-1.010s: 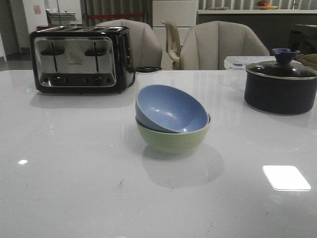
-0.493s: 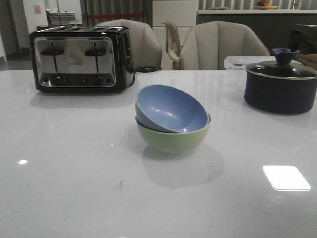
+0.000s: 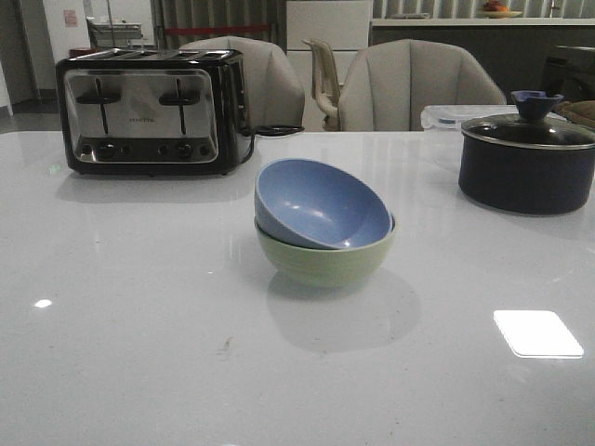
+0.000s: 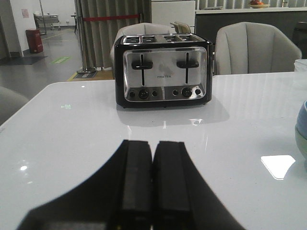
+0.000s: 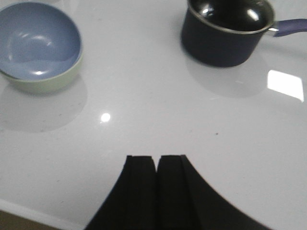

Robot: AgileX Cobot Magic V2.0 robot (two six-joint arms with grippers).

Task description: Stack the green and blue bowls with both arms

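Front view: the toaster (image 3: pixel 153 111) at the back left of the white counter (image 3: pixel 139 353) carries a small brand mark between its levers, too small to read here. Mid-counter, the blue bowl (image 3: pixel 321 203) sits tilted inside the green bowl (image 3: pixel 325 258), its opening tipped toward the camera; nothing shows inside it. At the back right stands a dark navy pot (image 3: pixel 526 167) with its lid on, and a clear lidded box (image 3: pixel 446 116) sits just behind it. Neither arm appears in this view.

Left wrist view: the toaster (image 4: pixel 163 71) faces the camera and the mark reads "FINETEK". The left hand (image 4: pixel 152 179) hangs low over bare counter (image 4: pixel 72 134), its two black fingers pressed together and holding nothing. A sliver of the stacked bowls shows at the frame edge, well apart from the hand.

Right wrist view: the blue bowl (image 5: pixel 39 40) lies nested in the green bowl (image 5: pixel 48 82), empty. The pot (image 5: pixel 225 33) stands well apart from them, handle (image 5: pixel 290 26) pointing right. The right hand (image 5: pixel 157 184) hovers above the counter (image 5: pixel 158 110) near its edge, fingers closed tight on nothing.
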